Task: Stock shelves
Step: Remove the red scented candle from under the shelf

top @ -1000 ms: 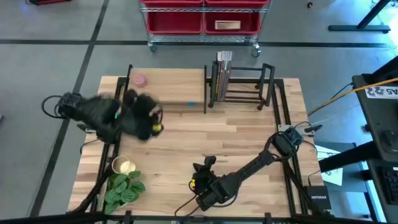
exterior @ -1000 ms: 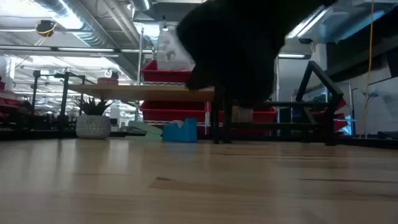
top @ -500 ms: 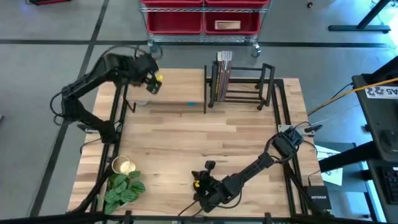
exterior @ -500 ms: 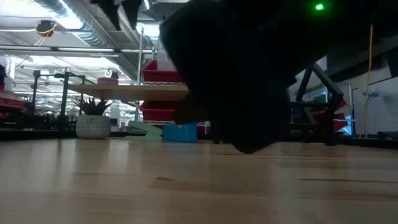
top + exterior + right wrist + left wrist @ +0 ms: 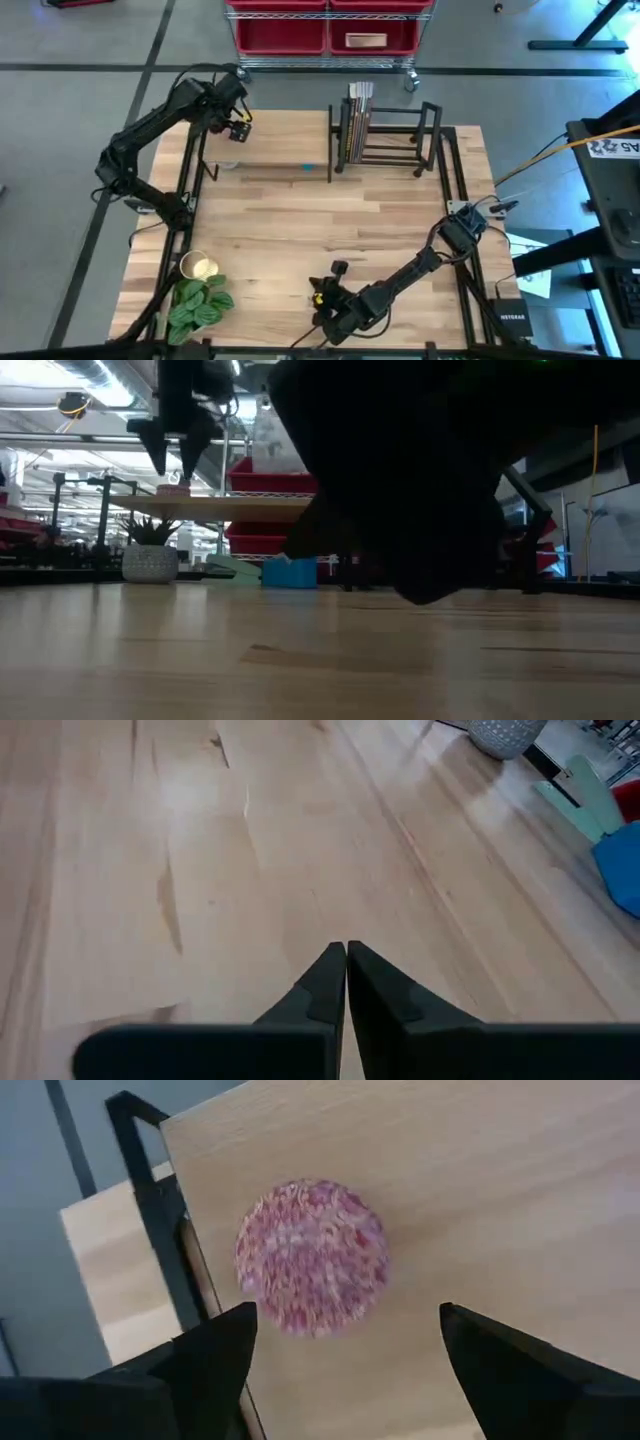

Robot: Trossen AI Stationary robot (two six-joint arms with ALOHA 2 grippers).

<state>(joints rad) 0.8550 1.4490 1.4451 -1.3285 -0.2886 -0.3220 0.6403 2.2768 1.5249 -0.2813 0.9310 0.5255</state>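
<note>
My left claw (image 5: 340,1370) hangs wide open and empty over the pink round, flat-topped item on the wooden shelf top (image 5: 280,135). The item looks soft and light; I would pinch its middle. My right claw (image 5: 346,982) is closed, empty, low over the table (image 5: 300,230).

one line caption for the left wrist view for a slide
Open left gripper poised above a pink round item on the wood-topped shelf.

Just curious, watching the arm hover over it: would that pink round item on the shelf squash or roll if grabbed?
The pink round item looks textured, so probably soft, light and grippy. Sitting flat on the shelf top, it would slide rather than roll if nudged.
</note>
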